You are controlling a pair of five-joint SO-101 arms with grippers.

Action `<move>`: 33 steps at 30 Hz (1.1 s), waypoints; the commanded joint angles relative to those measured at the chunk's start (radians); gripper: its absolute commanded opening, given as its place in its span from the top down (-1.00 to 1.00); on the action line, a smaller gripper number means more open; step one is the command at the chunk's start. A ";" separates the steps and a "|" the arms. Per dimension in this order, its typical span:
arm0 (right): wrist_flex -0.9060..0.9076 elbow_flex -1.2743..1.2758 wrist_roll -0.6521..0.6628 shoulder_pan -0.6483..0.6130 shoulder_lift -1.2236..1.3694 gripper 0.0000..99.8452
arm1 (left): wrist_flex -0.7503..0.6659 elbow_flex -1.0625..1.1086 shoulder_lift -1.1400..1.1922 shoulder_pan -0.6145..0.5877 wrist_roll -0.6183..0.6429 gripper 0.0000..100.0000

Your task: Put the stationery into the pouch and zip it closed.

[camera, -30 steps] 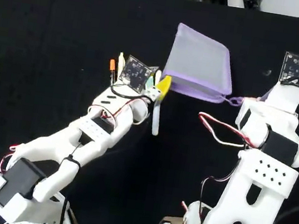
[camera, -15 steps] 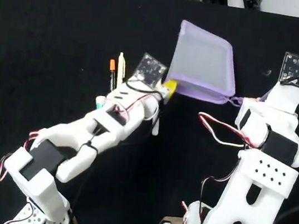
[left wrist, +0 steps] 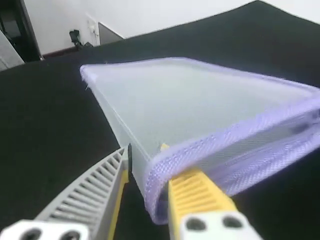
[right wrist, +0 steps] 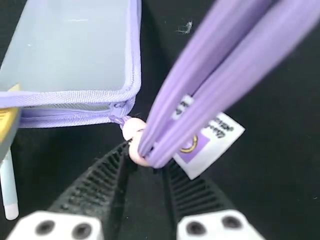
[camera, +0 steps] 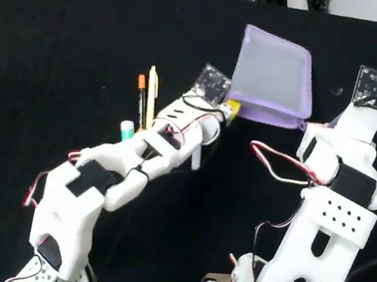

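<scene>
L pincer (left wrist: 142, 150) straddles the near end of the purple pouch (camera: 273, 72): grey finger outside, yellow finger at the open rim, closing on the fabric between. Prob. holding the mouth open & steady for loading. R pincer (right wrist: 149, 159) is clamped on the purple strap (right wrist: 225, 55) right by the zip bead, pouch just ahead of it; likely anchoring the zip end.

Stationery not in yet. Orange pen (camera: 140, 97) & cream pen (camera: 153, 89) lie on the bench (camera: 68, 45) behind L pincer, beside its arm. Teal-capped item (camera: 127, 130) is further back, white pen (camera: 196, 158) partly under the arm.

Vs 1 s ago: L arm is stretched further out and the pouch sits shifted toward the R arm, w/ L pincer at its end. R arm same.
</scene>
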 commanded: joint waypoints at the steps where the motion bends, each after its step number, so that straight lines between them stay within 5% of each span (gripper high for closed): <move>1: -0.002 -0.053 0.008 -0.006 -0.035 0.98 | -0.025 -0.085 -0.005 0.004 -0.015 0.95; 8: 0.005 -0.054 0.002 0.000 -0.035 0.94 | -0.025 -0.058 -0.009 0.012 -0.083 0.95; 16: 0.006 -0.053 0.000 -0.003 -0.035 0.33 | -0.018 0.116 -0.269 0.004 -0.089 0.95; 23: 0.002 -0.067 -0.002 0.002 -0.035 0.17 | 0.000 0.269 -0.534 0.004 -0.083 0.94; 33: 0.005 -0.085 0.003 0.003 -0.036 0.17 | 0.753 0.005 -0.825 -0.045 -0.081 0.94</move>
